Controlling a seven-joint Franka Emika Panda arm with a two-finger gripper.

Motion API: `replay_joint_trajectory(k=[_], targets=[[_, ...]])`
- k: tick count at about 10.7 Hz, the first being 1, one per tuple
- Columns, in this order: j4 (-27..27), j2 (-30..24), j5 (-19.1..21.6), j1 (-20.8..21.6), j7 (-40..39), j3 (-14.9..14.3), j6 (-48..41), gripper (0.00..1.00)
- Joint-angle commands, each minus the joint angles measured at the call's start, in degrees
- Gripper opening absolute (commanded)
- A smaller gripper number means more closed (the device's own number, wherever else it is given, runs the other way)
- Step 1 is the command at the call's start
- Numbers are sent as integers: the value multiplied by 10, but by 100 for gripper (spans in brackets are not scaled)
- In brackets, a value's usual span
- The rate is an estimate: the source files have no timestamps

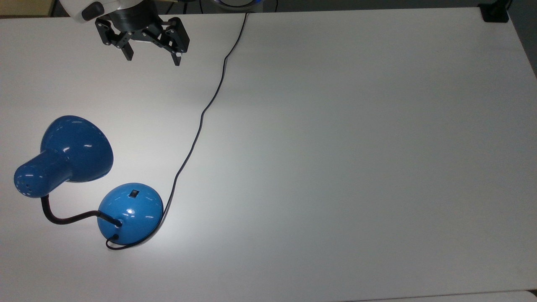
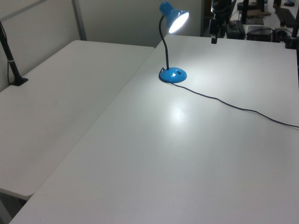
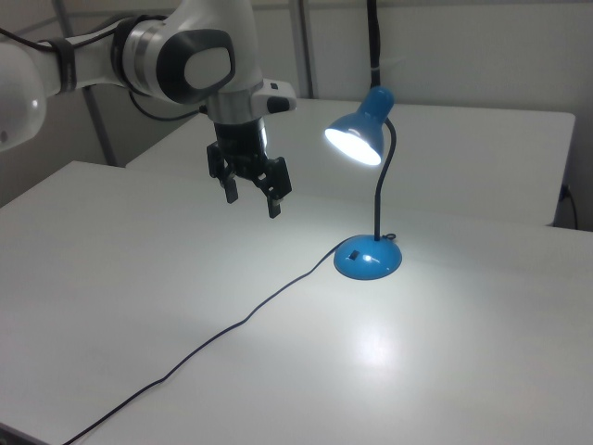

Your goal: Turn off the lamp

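Note:
The blue lamp (image 1: 67, 153) stands on the white table at the top view's lower left, its bulb lit and a bright patch on the tabletop. Its domed base (image 1: 130, 212) carries a small black switch (image 1: 133, 193). The lit shade (image 3: 359, 135) faces down over the table, and the lamp (image 2: 172, 44) stands at the far end in the left view. My gripper (image 1: 152, 58) hangs open and empty above the table at the top view's upper left, well apart from the lamp. In the right view the gripper (image 3: 252, 202) is left of the shade.
A thin black cord (image 1: 201, 121) runs from the base across the table to its far edge. A black clamp post (image 2: 10, 60) stands on a second table at the left view's left. A black block (image 1: 494, 12) sits at the top view's upper right corner.

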Motion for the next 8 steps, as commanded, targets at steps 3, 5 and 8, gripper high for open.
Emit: replay_joint_trajectory(k=[3,5,8], targets=[[2,-19,-5,4,-12,-7,-18,100],[2,-19,-5,4,-11,-7,-19,100],[2,-18,-5,2,-12,-8,-18,100]])
